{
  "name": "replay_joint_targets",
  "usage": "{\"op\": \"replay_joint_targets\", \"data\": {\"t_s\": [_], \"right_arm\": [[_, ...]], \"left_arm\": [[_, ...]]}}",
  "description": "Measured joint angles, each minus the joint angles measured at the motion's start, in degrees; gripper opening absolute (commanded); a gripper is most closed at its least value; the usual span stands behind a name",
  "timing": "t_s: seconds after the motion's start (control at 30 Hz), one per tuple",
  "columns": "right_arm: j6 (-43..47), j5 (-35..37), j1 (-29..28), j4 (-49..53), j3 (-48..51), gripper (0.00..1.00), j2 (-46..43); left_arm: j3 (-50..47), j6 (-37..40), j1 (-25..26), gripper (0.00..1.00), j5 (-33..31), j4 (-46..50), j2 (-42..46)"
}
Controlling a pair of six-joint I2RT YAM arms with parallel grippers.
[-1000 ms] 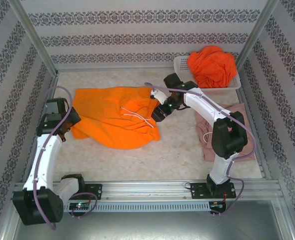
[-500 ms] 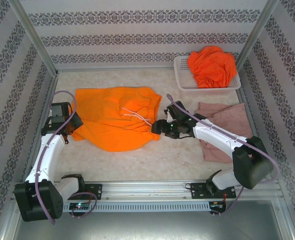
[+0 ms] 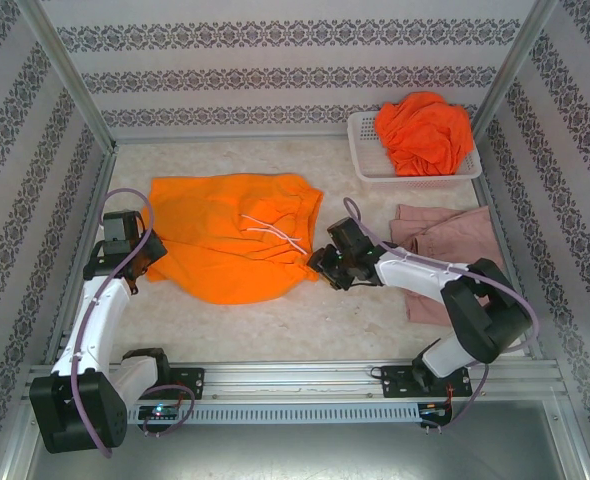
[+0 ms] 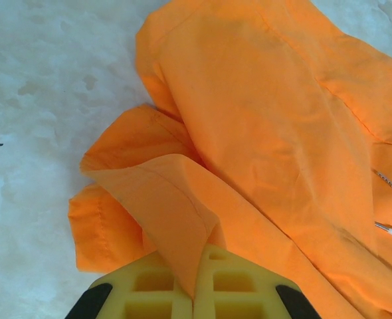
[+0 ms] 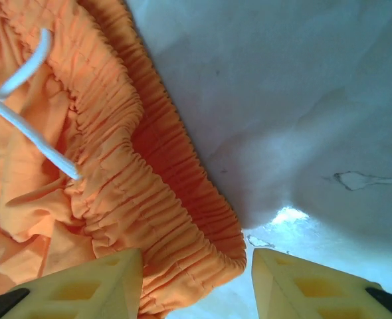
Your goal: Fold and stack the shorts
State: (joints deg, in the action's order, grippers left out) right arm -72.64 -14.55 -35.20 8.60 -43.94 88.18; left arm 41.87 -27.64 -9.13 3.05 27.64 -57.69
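Observation:
Bright orange shorts (image 3: 230,235) lie spread on the table, left of centre, with a white drawstring (image 3: 275,235) across them. My left gripper (image 3: 140,262) is at their left edge; its yellow fingers (image 4: 149,292) are shut on a fold of the orange cloth (image 4: 262,119). My right gripper (image 3: 320,262) is low at the shorts' right corner. In the right wrist view it (image 5: 196,272) is open, with the gathered waistband (image 5: 163,193) lying between the two fingers. Dusty pink shorts (image 3: 445,235) lie flat under the right arm.
A white mesh basket (image 3: 365,150) at the back right holds a crumpled heap of orange shorts (image 3: 425,130). Patterned walls and metal posts close in the table on three sides. Bare tabletop (image 3: 305,320) runs along the near side.
My right arm has swung from above the shorts down to the waistband's right corner, and its fingers have drawn closer together. My left gripper shifted slightly, still holding the cloth.

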Motion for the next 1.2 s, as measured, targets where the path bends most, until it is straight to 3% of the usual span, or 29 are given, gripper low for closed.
{"op": "replay_joint_targets", "data": {"t_s": [0.23,0.4,0.6,0.9,1.1,1.2], "right_arm": [[-1.36,-0.09,-1.05,-1.97,-0.13,0.65,4.04],[-2.29,-0.22,-1.33,-1.90,-0.61,0.56,4.55],[-4.90,-0.22,-1.33,-1.97,-0.68,0.54,4.87],[-10.56,-3.48,-2.84,-9.16,-0.72,0.29,6.12],[-13.27,-4.37,-2.84,-12.33,-0.72,0.00,7.34],[-13.29,-4.37,-2.78,-12.72,-0.72,0.00,7.58]], "left_arm": [[-0.04,-0.22,0.00,0.00,0.44,-0.31,0.00],[-0.26,-0.44,0.00,0.00,1.05,-0.61,0.00],[-0.46,-1.09,0.00,0.00,1.46,-1.25,0.00],[-0.94,-1.33,0.00,0.00,1.70,-1.84,-0.02],[-1.05,-1.33,0.00,0.00,2.21,-2.71,-0.11],[-1.05,-1.36,0.00,0.00,2.40,-2.84,-0.11]]}}
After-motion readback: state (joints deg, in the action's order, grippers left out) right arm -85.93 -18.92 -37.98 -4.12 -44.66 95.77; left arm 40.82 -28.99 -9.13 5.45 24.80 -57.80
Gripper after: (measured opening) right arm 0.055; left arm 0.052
